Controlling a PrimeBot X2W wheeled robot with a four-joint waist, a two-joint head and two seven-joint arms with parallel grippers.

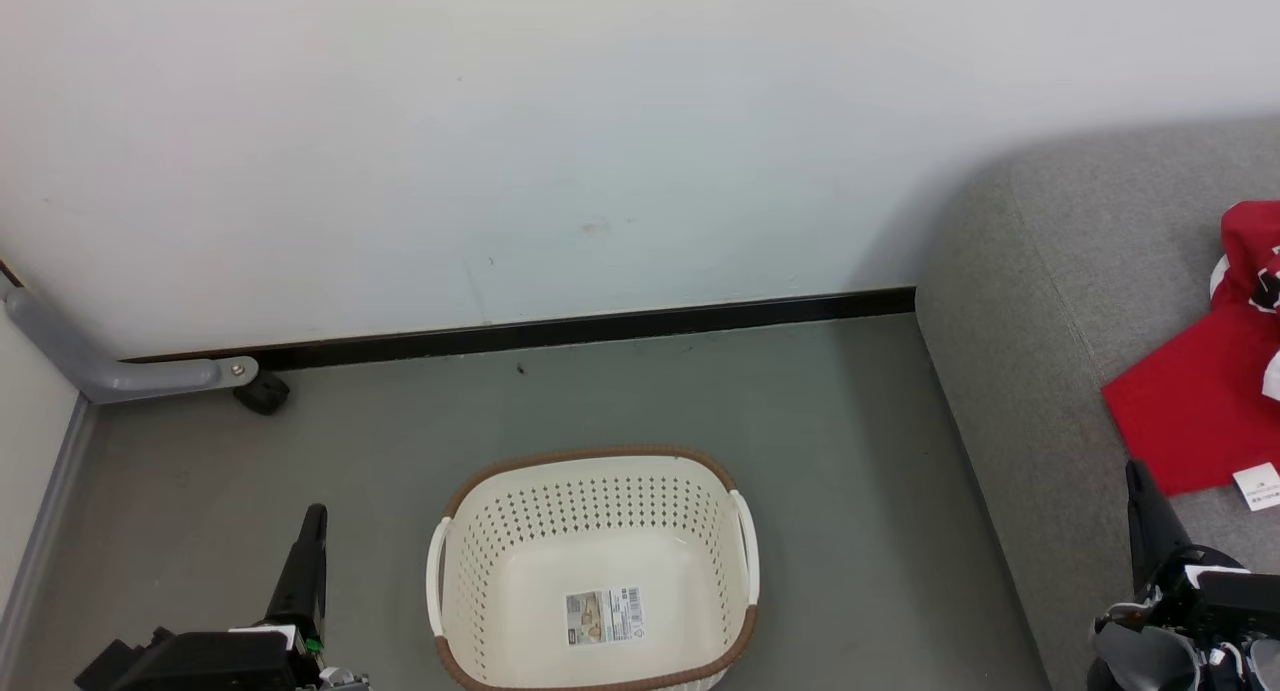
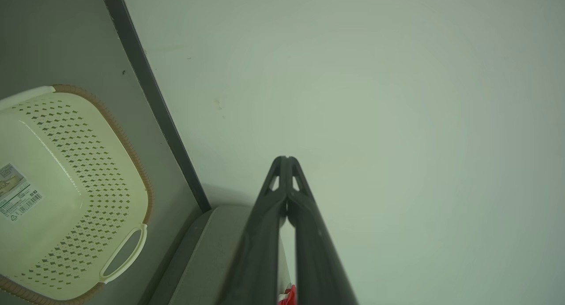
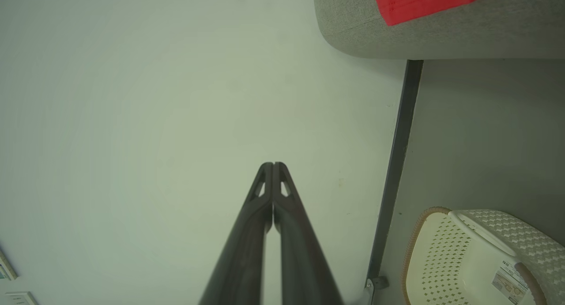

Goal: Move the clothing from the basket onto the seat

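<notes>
Left gripper [image 1: 314, 519] clenched, grasping nothing; right gripper [image 1: 1136, 471] likewise. Basket [image 1: 590, 455] between the two finger pairs, label sticker [image 1: 603, 616] inside. Clothing [image 1: 1190, 411] on seat [image 1: 1020, 301], just past right fingertips. Grey bracket [image 1: 120, 376] with caster [image 1: 262, 393] beyond left fingers.

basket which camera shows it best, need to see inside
The head view. It looks down into the basket, showing nearly the whole rim and the bare bottom with its label sticker. The left wrist view crops it at its left edge; the right wrist view catches a part in its lower right corner.
</notes>
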